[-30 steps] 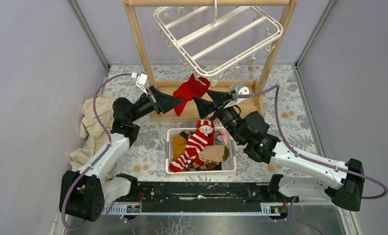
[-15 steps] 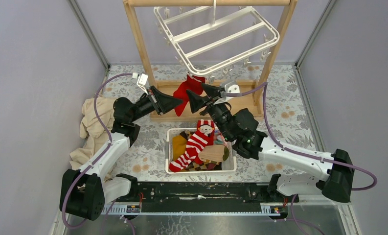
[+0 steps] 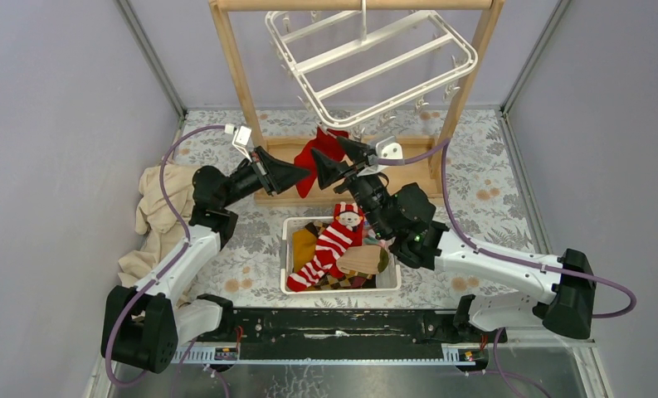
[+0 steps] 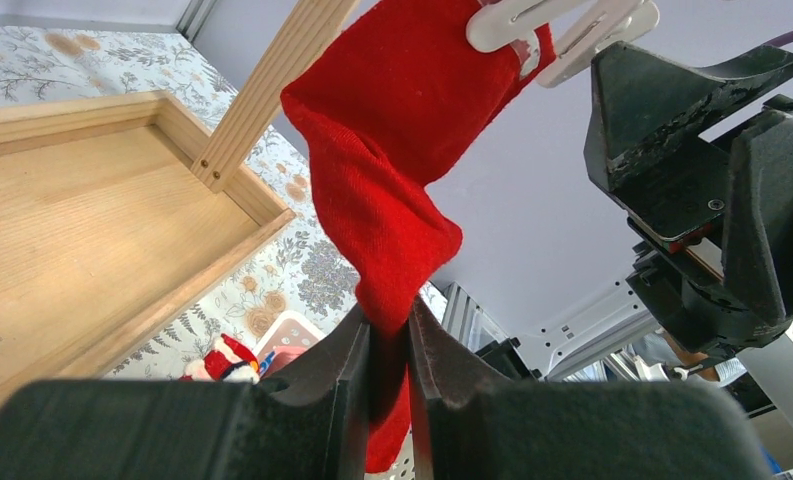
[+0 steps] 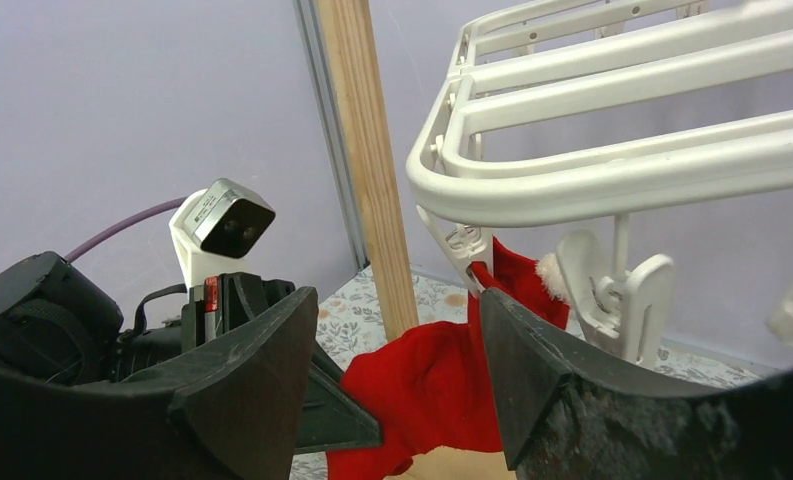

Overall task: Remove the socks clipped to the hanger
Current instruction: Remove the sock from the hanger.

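Note:
A plain red sock (image 3: 315, 153) hangs from a white clip (image 5: 462, 245) at the near edge of the white grid hanger (image 3: 375, 50). My left gripper (image 3: 304, 174) is shut on the sock's lower end (image 4: 392, 130), which runs slack up to the clip (image 4: 532, 25). My right gripper (image 3: 328, 157) is open just right of the sock, with its fingers either side of the clipped top (image 5: 432, 390). The right gripper (image 5: 400, 300) touches nothing that I can see. Several other socks, among them a red-white striped one (image 3: 329, 245), lie in the basket.
The hanger hooks onto a wooden rack (image 3: 234, 75) whose base tray (image 4: 72, 230) lies behind the sock. A white perforated basket (image 3: 288, 249) stands between the arms. A beige cloth (image 3: 155, 215) is heaped at the left wall. Empty clips (image 5: 622, 300) dangle next to the right fingers.
My right arm has moved left and closer to the clipped top of the red sock. The hanger has swung slightly. The left gripper keeps its hold in place.

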